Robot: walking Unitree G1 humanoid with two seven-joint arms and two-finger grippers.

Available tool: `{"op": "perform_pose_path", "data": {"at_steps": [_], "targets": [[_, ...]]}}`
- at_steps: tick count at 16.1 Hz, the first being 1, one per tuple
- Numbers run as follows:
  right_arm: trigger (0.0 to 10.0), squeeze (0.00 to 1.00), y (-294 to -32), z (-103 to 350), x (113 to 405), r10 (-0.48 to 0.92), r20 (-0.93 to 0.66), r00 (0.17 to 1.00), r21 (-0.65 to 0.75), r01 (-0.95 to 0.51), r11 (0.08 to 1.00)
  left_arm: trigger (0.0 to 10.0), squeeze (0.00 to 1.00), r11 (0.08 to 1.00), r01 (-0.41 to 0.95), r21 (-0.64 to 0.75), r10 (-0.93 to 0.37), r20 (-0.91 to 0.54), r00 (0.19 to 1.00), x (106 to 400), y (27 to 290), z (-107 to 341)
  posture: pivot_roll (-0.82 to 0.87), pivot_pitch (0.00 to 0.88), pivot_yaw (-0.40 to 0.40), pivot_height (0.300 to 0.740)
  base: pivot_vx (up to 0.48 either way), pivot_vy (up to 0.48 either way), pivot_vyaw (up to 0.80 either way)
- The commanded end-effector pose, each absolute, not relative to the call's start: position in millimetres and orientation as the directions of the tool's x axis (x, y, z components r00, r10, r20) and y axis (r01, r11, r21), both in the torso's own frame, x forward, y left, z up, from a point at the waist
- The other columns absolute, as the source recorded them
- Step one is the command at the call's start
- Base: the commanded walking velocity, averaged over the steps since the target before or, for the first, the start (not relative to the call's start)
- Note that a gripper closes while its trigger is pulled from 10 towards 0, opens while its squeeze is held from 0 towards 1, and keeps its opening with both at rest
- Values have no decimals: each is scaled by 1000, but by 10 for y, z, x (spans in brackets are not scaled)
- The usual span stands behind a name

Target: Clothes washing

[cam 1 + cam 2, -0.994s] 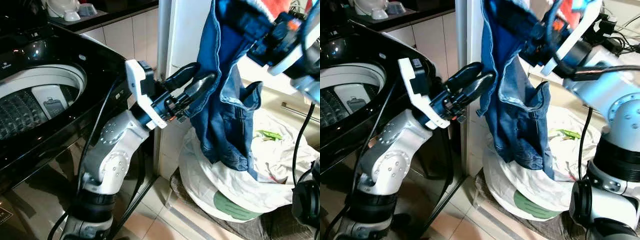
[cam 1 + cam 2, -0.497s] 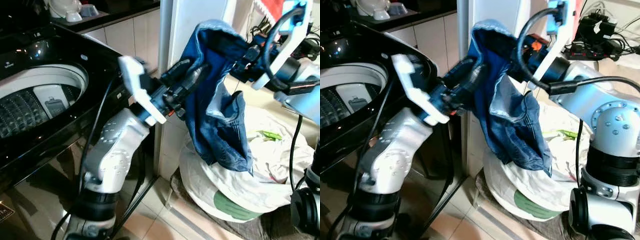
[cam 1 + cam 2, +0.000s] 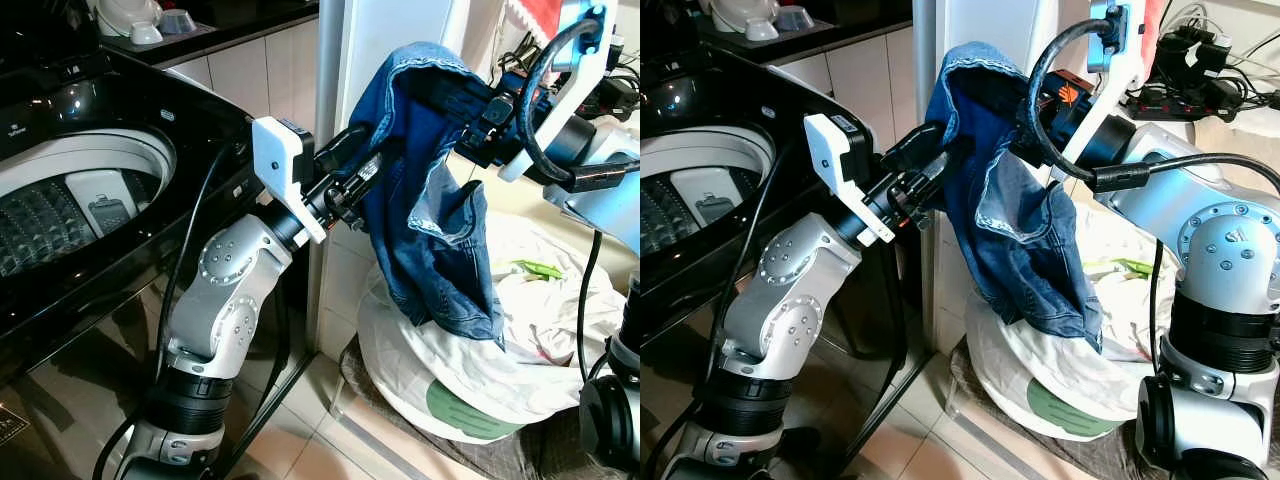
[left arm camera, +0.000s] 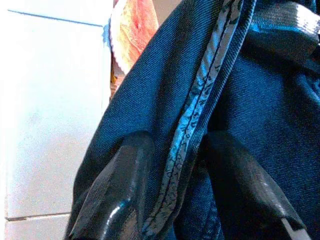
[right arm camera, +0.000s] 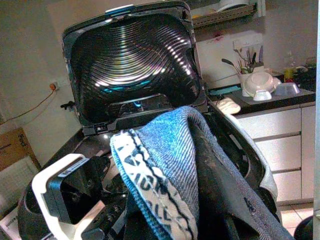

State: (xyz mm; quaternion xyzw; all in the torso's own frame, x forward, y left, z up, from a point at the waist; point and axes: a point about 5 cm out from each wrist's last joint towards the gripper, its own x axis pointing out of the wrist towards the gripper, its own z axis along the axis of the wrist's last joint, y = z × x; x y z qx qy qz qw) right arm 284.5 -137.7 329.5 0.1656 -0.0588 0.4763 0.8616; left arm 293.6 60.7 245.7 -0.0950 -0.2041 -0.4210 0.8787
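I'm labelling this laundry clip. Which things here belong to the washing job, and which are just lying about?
Part of the job:
- denim garment, held up between both arms
- left gripper
- right gripper
- open washing machine
- white laundry bag

Lying about:
- dishes on the counter
- power strip and cables

Blue jeans (image 5: 172, 165) hang draped just in front of the camera, their hem turned out to show the pale stitched inside. Beyond them stands a black washing machine (image 5: 235, 145) with its lid (image 5: 132, 62) raised upright, light rippling across the lid's underside. Beside the jeans is the other arm's white wrist block (image 5: 65, 192). Farther back, a counter (image 5: 265, 100) carries white bowls (image 5: 260, 84).
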Motion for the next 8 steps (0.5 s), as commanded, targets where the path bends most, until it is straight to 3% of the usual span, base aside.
{"op": "perform_pose_path", "data": {"at_steps": [1, 3, 8], "targets": [[0, 0, -1363, 3371, 2789, 803, 297, 517, 180, -856, 484, 0, 0, 660, 751, 5, -683, 420, 598, 2983, 640, 2421, -71, 0, -26, 740, 0, 0, 0], [0, 0, -1369, 3372, 2793, 801, 297, 519, 179, -855, 487, 0, 0, 722, 691, 20, -640, 400, 657, 3053, 713, 2394, -73, 0, -26, 740, 0, 0, 0], [0, 0, -1387, 3380, 2797, 797, 301, 524, 178, -851, 493, 0, 0, 750, 661, 22, -611, 407, 679, 3095, 781, 2391, -74, 0, -26, 740, 0, 0, 0]]}}
